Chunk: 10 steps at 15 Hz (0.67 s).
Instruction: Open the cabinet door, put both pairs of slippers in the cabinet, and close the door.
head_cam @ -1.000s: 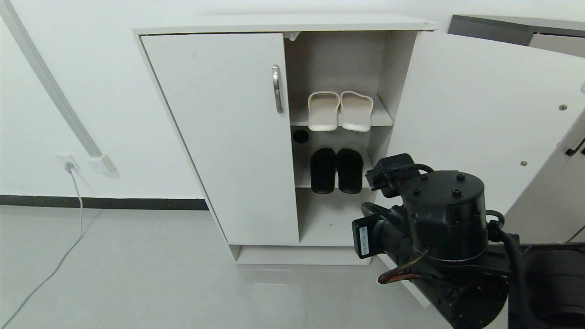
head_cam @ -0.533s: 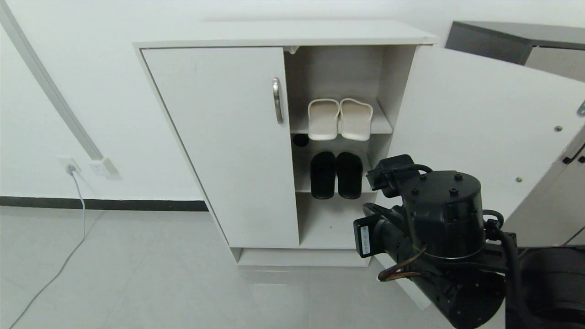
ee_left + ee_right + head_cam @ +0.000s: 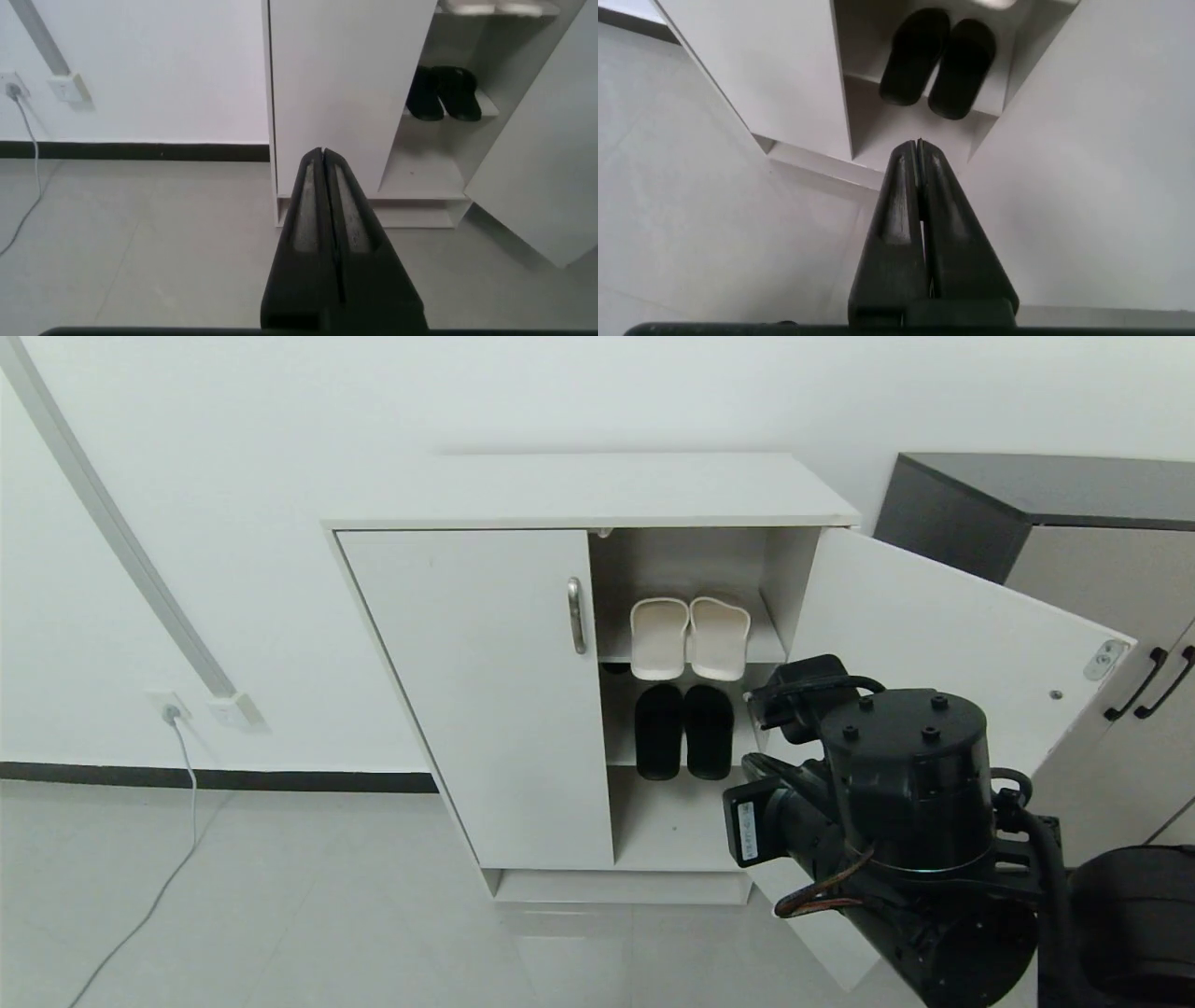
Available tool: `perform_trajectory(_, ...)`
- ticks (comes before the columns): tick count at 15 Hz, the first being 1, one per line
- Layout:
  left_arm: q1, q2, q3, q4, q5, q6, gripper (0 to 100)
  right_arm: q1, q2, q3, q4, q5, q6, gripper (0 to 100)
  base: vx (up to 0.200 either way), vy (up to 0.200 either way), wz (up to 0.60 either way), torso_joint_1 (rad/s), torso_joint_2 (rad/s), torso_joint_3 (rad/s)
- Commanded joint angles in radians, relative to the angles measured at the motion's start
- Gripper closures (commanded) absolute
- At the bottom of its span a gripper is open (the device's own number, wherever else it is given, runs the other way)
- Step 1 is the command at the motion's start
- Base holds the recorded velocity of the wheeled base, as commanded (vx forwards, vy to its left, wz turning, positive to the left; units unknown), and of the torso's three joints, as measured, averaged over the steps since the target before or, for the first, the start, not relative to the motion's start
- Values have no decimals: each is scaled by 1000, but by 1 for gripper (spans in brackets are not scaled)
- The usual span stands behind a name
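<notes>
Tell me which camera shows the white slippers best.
Head view: the white slippers sit whole, side by side on the upper shelf, above the black pair. The left wrist view catches just their front edges; the right wrist view, at most a pale sliver.

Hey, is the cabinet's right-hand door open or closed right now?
Open. The right door stands swung outward, and through the gap you can see the white slippers and black slippers inside.

Wall socket (image 3: 170, 713) with grey cable (image 3: 192, 784), dark-topped cupboard (image 3: 1027, 490), tiled floor (image 3: 299, 915)
</notes>
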<state>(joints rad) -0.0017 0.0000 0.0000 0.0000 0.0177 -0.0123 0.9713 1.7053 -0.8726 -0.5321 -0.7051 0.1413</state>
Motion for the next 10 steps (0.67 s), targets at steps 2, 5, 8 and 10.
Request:
perform_trajectory(2, 0, 0, 0, 0, 1, -1, 100, 1, 0, 3, -2, -1, 0, 100, 0, 0, 0, 151, -476, -325)
perform_trajectory(5, 0, 0, 0, 0, 1, -1, 100, 1, -1, 7, -2, -1, 1, 100, 0, 0, 0, 168, -487, -312)
perform_trajectory(8, 0, 0, 0, 0, -1, -1, 100, 0, -1, 7, -2, -1, 1, 100, 0, 0, 0, 198, -499, -310)
perform_trajectory(10, 0, 0, 0, 0, 1, 0, 100, 1, 0, 7, -2, -1, 1, 100, 0, 0, 0, 202, -510, -308)
